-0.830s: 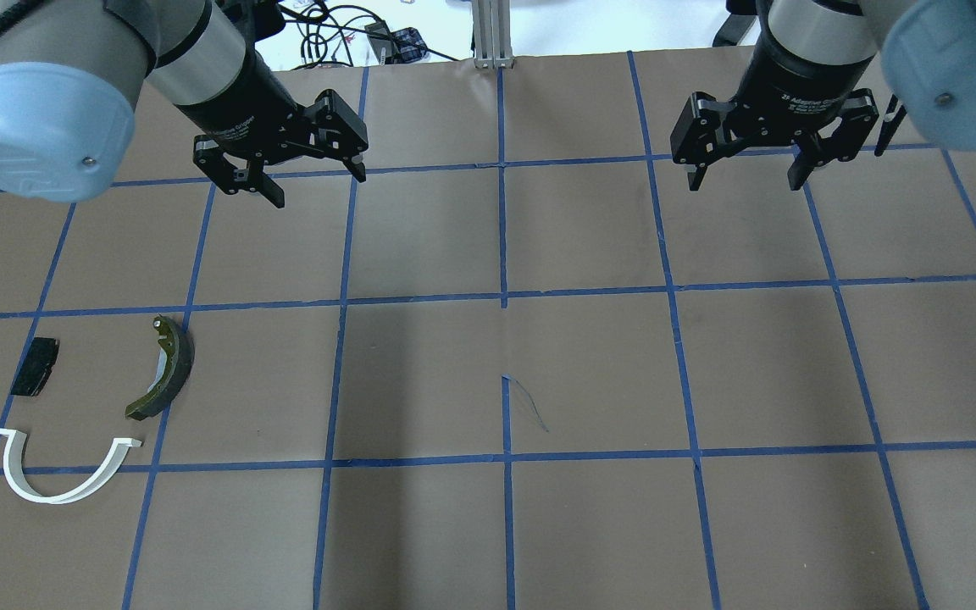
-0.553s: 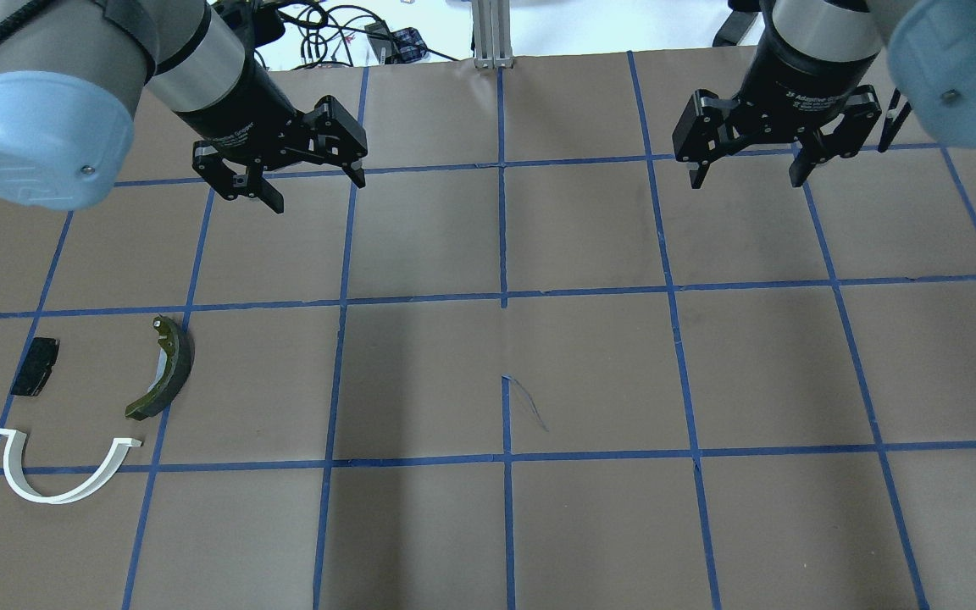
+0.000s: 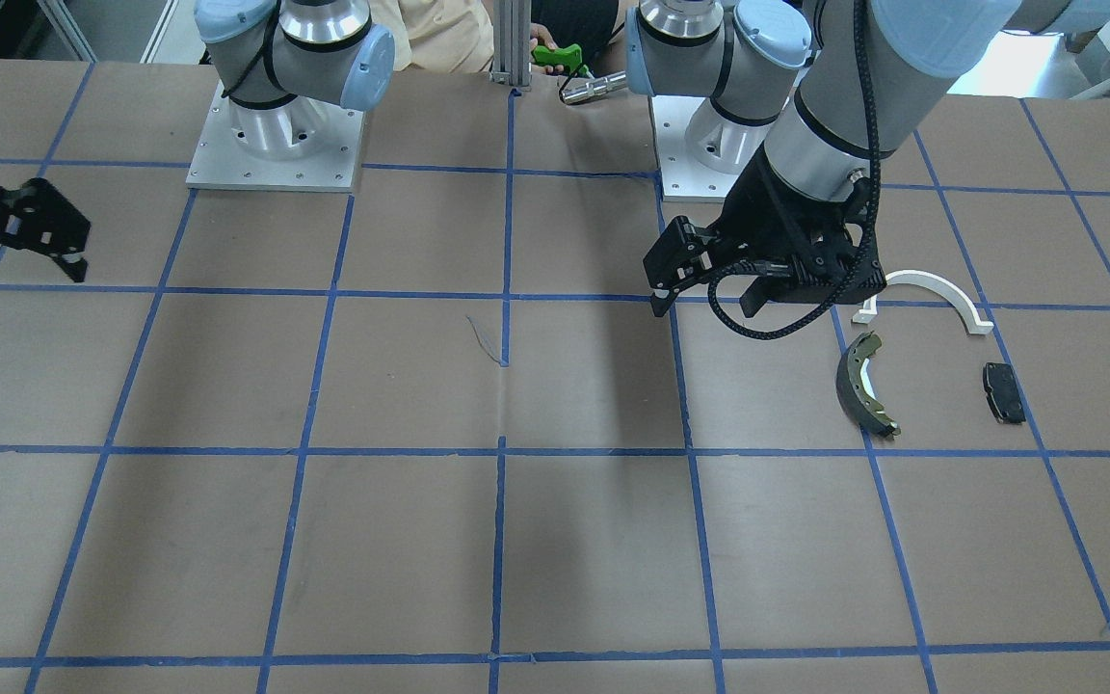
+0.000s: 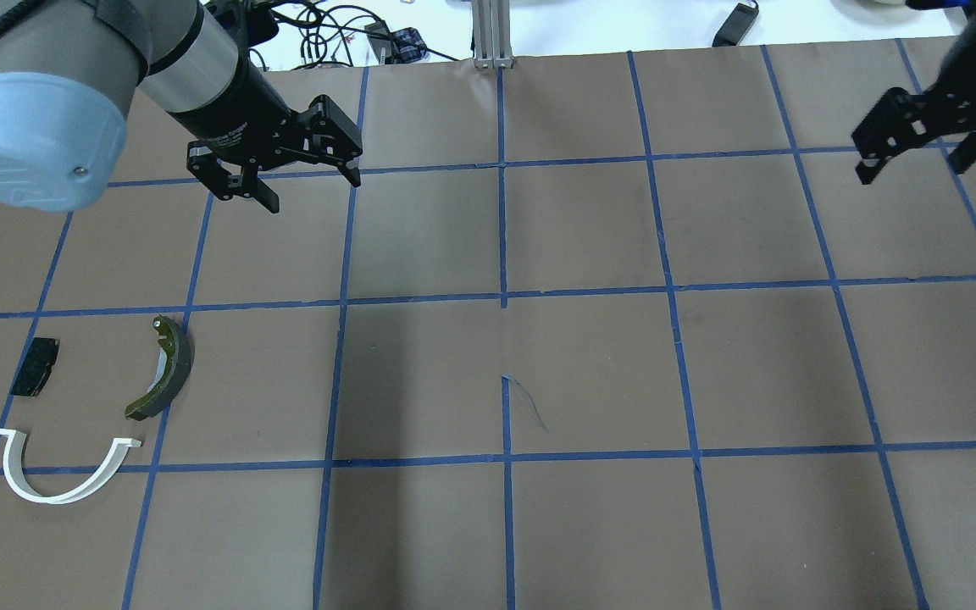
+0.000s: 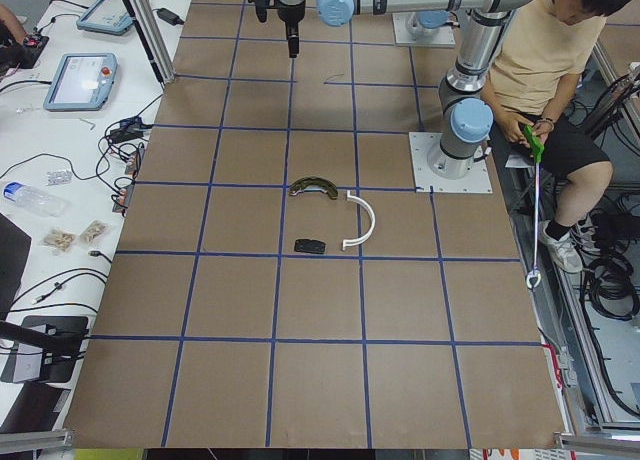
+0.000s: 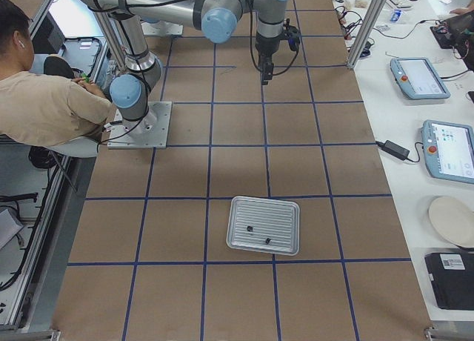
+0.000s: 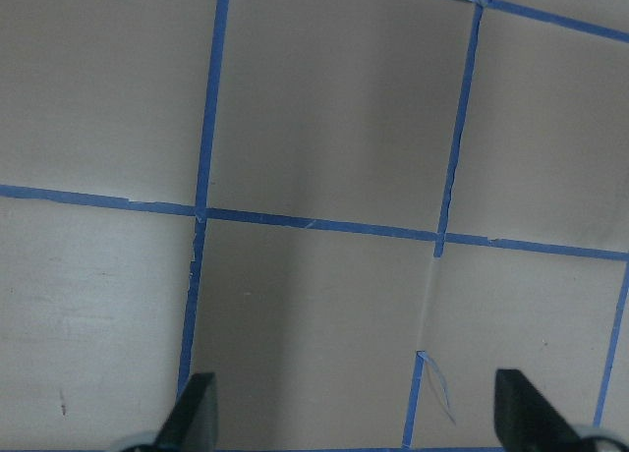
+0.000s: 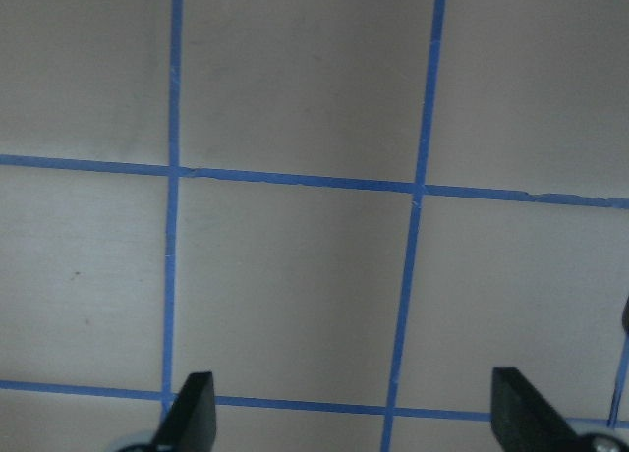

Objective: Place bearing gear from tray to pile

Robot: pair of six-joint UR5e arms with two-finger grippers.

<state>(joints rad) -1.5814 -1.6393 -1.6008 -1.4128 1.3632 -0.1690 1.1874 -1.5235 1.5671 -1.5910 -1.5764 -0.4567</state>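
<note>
Two tiny dark parts (image 6: 248, 228) lie in a shallow silver tray (image 6: 278, 215) w/ rounded corners, near the table's (image 4: 590, 373) end on the robot's R side. They are too small to tell which is the bearing gear, or what shape it has. The tray sits flat on brown paper w/ a blue tape grid.

The pile is well apart from it, toward the table's L end: a white half-ring arc (image 4: 52, 498), a dark curved brake shoe (image 4: 179, 373) w/ yellowish rim, and a small black pad (image 4: 36, 366). All three are near each other, none touching.

L gripper (image 4: 313, 191) hangs above the table, apart from the pile, jaws spread wide and empty. Its wrist cam shows only bare grid paper btwn the two fingertips.

R gripper (image 4: 912, 169) hangs above the R part of the table, well apart from the tray. Its jaws are also spread wide, holding and touching nothing.
</note>
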